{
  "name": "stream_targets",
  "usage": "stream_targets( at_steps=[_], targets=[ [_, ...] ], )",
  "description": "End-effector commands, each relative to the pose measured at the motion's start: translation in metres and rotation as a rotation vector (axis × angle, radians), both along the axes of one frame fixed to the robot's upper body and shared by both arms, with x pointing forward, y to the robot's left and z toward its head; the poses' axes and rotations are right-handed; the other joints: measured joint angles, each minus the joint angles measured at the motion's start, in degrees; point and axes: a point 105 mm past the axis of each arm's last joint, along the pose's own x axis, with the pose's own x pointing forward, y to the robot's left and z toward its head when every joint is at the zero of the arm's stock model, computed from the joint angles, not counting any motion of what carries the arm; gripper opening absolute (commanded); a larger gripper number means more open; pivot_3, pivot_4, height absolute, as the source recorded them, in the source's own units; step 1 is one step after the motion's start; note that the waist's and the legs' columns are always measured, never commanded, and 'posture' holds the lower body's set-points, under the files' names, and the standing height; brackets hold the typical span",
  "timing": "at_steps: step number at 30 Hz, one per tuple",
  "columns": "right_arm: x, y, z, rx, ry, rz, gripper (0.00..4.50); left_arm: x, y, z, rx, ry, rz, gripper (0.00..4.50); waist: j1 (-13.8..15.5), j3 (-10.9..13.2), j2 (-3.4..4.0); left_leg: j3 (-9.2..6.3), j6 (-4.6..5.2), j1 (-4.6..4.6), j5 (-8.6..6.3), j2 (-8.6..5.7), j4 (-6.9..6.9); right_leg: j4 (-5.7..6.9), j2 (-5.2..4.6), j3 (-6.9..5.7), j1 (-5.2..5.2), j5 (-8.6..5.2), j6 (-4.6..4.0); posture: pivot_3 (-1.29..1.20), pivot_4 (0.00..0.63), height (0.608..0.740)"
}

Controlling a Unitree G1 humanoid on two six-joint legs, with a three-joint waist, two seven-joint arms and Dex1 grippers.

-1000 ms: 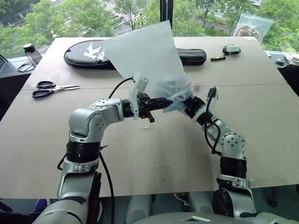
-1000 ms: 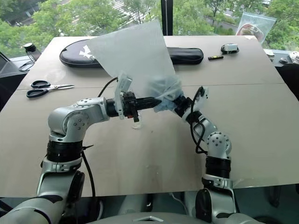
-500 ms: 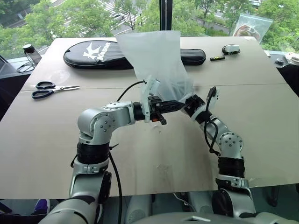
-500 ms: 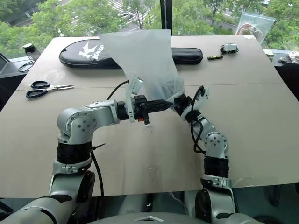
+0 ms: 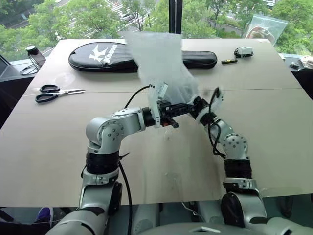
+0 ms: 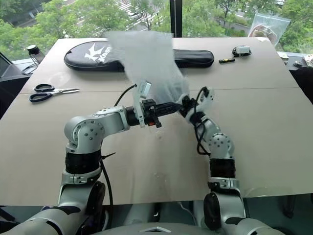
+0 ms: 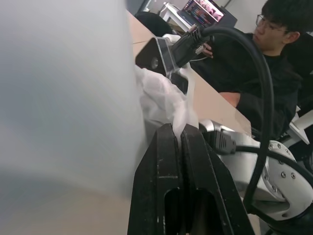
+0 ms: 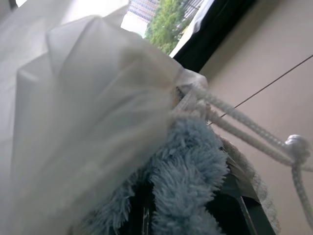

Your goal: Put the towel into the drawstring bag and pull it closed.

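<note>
- The thin, semi-translucent white drawstring bag [image 5: 159, 61] is held up above the beige table [image 5: 44, 132], its body rising from the 2 pincers that meet at its gathered mouth.
- The left pincer [image 5: 190, 107] is clenched on the bunched white fabric at the bag's mouth; in the left wrist view its 2 black fingers [image 7: 164, 161] press together with cloth pinched between them.
- The right pincer [image 5: 198, 105] grasps the small, fluffy light-blue towel [image 8: 188, 171] at the bag's opening, just beside the left one.
- In the right wrist view the towel lies partly under the bag's fabric, and white cord drawstrings [image 8: 244, 122] trail from the gathered hem to a knot.
- Behind the bag a long black racket cover [image 5: 98, 56] lies on the table, with black-handled scissors [image 5: 54, 93] off to the robot's left.
- A person in dark clothes [image 7: 266, 63] sits beyond the table.
</note>
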Motion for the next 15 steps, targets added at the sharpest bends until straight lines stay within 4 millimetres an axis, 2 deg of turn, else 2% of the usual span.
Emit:
stream_targets(
  at_steps=[1, 3, 6, 10, 13, 15],
  targets=[
    [-0.022, 0.065, 0.021, -0.325, -0.262, 0.182, 0.02, 0.0, -0.01, 0.019, -0.066, -0.057, 0.01, 0.0, -0.8, 0.0, 0.01, 0.05, 0.0, 0.01, 0.0, 0.0, -0.01, 0.01, 0.03, 0.06, -0.04, 0.0, 0.0, 0.0, 0.15, 0.74],
    [-0.032, 0.076, 0.012, -0.464, -0.342, 0.23, 0.02, 0.004, -0.012, 0.021, -0.079, -0.052, 0.024, 0.0, -0.4, 0.0, 0.04, 0.06, 0.0, 0.02, 0.0, 0.01, -0.05, 0.11, 0.07, 0.1, -0.1, -0.01, 0.0, 0.0, 0.15, 0.74],
    [-0.035, 0.076, 0.015, -0.355, -0.316, 0.232, 0.02, 0.003, -0.015, 0.019, -0.069, -0.054, 0.014, 0.0, -0.2, 0.0, 0.03, 0.01, 0.0, -0.02, 0.0, 0.02, -0.04, 0.09, 0.06, 0.03, -0.1, -0.01, 0.01, 0.0, 0.15, 0.74],
    [-0.025, 0.062, 0.026, -0.22, -0.255, 0.178, 0.02, -0.003, -0.01, 0.011, -0.033, -0.05, -0.002, 0.0, -0.3, 0.0, 0.03, 0.02, -0.01, -0.01, 0.0, 0.01, -0.03, 0.12, 0.02, 0.06, -0.1, -0.01, 0.0, 0.0, 0.15, 0.74],
    [-0.019, 0.054, 0.022, -0.235, -0.229, 0.15, 0.02, 0.001, 0.001, 0.012, -0.038, -0.047, 0.02, 0.0, -0.3, 0.0, 0.03, 0.0, -0.01, 0.01, 0.0, 0.02, -0.04, 0.15, 0.04, 0.04, -0.1, -0.01, 0.0, 0.0, 0.15, 0.74],
    [-0.016, 0.045, 0.013, -0.295, -0.206, 0.134, 0.02, 0.006, 0.011, 0.016, -0.034, -0.056, 0.039, 0.0, -0.3, 0.0, 0.03, 0.01, -0.01, 0.0, 0.0, 0.0, -0.03, 0.14, 0.02, 0.04, -0.1, -0.01, 0.0, 0.0, 0.15, 0.74]
  ],
)
